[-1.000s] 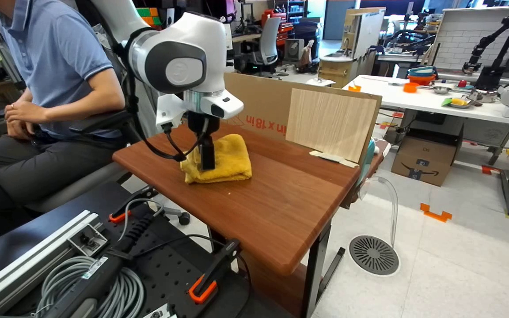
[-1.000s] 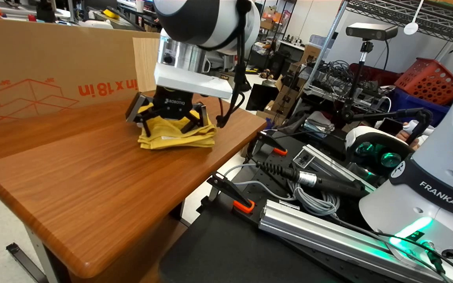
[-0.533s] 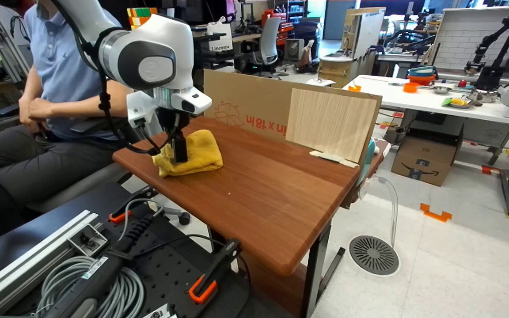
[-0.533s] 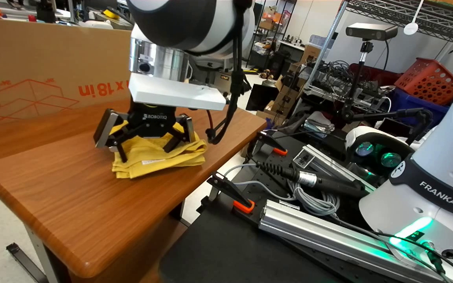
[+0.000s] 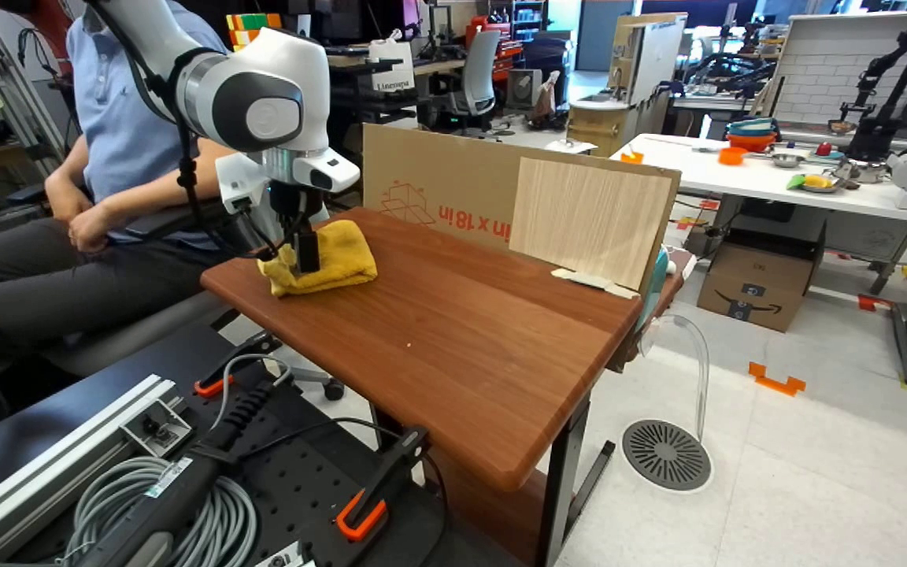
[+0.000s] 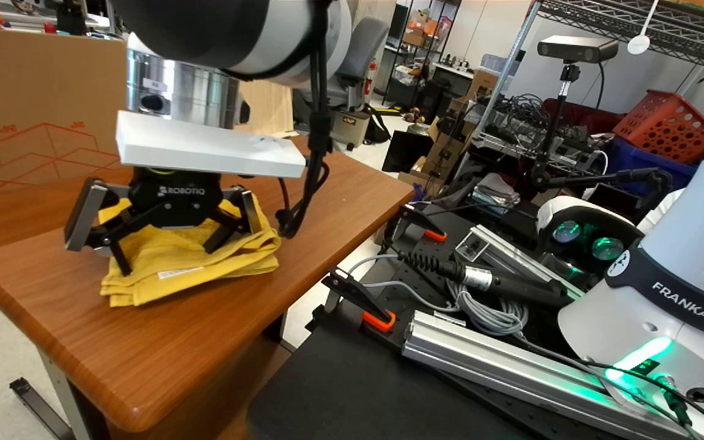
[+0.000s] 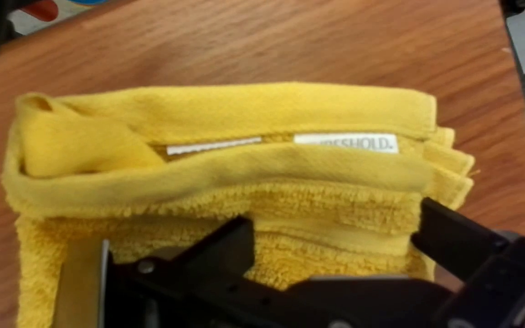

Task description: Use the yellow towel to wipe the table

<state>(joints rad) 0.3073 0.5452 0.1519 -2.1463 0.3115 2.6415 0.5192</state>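
Note:
The yellow towel (image 5: 335, 256) lies folded flat on the reddish-brown table (image 5: 461, 346), near the end by the seated person. It also shows in an exterior view (image 6: 199, 269) and the wrist view (image 7: 244, 105), with a white label in its folds. My gripper (image 6: 167, 260) is directly above the towel and pointing down. Its fingers stand wide apart and curl inward, with thick cloth between them, in the wrist view (image 7: 334, 223). The tips sink into the folds, so their ends are partly hidden. The towel's underside rests on the table (image 6: 113, 342).
A cardboard sheet (image 5: 461, 181) stands along the table's far side, with a wood-grain board (image 5: 591, 220) leaning on it. A person (image 5: 138, 142) sits beside the table's end. A black bench (image 6: 327, 385) with clamps (image 6: 379, 318) and coiled cable (image 5: 209, 504) adjoins the near edge.
My gripper and the towel have slid together along the table toward the person's end, with the fingers keeping the same hold. The person has shifted slightly.

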